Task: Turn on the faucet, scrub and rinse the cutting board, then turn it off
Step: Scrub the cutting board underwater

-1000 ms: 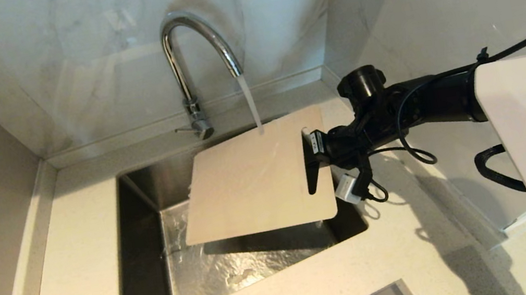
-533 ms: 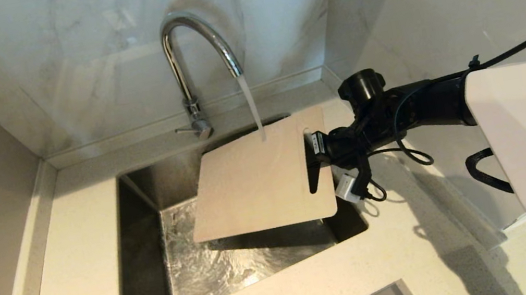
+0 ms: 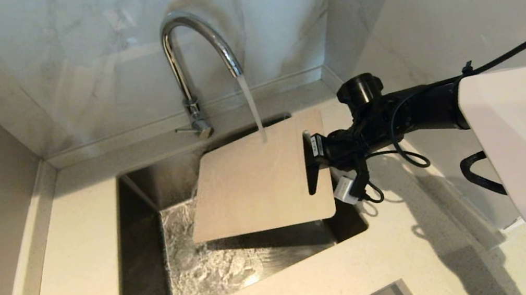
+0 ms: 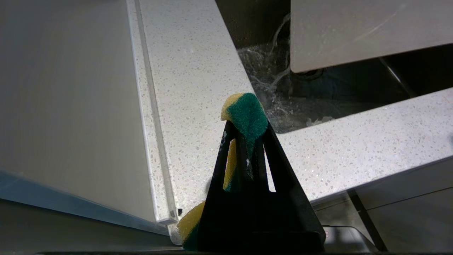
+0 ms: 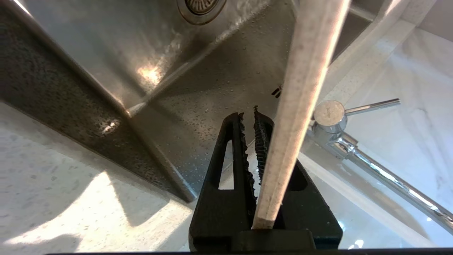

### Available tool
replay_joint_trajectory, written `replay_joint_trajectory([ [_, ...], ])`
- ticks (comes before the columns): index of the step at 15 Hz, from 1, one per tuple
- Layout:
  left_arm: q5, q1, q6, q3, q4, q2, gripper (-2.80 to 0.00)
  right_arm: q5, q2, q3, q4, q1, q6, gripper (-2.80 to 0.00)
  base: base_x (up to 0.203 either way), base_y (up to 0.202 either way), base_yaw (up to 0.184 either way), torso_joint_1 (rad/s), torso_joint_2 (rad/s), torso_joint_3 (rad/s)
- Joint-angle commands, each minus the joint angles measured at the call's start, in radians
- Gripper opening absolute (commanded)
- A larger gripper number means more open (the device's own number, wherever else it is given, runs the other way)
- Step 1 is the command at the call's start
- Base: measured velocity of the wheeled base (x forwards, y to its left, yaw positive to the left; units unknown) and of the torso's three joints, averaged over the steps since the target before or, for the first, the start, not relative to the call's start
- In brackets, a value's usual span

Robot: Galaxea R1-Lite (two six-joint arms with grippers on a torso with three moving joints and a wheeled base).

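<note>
The right tool (image 3: 313, 168) is clamped on the handle end of the large, thin, beige plastic cutting board (image 3: 257, 180), one dark finger lying across the board's top face beside the elongated cutout. In the right wrist view the board (image 5: 299, 106) runs edge-on between the serrated fingers (image 5: 244, 141). The board hangs tilted over the right part of the stainless steel sink (image 3: 147, 250), its far corner high and its left edge low, touching neither basin nor rim. The tall chrome gooseneck faucet (image 3: 196, 42) stands behind the sink on the pale speckled tabletop (image 3: 73, 251), its thin side lever (image 3: 184, 129) pointing left. A stream of water (image 3: 252, 112) falls from the spout onto the board near its far edge, and rippling water covers the basin floor below. The left tool (image 4: 244, 141) shows only in the left wrist view, shut on a yellow sponge with a green scouring face (image 4: 246, 118); it hangs near the front left corner of the sink, above the tabletop (image 4: 198, 71) and well apart from the board (image 4: 354, 32). White marble wall panels (image 3: 71, 67) close the corner behind the faucet.
</note>
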Motion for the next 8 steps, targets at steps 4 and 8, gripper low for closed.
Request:
replay_joint_trajectory([
  [4,0.0,0.0,-0.002,0.002,0.0,0.002,-2.8,0.01,-0.001,-0.004,-0.018,0.0,-0.016,-2.8,0.0,0.0,0.0,0.0,0.0,0.0],
  [8,0.002,0.0,-0.002,0.002,0.0,0.002,-2.8,0.014,-0.004,-0.006,-0.018,0.0,-0.016,-2.8,0.0,0.0,0.0,0.0,0.0,0.0],
])
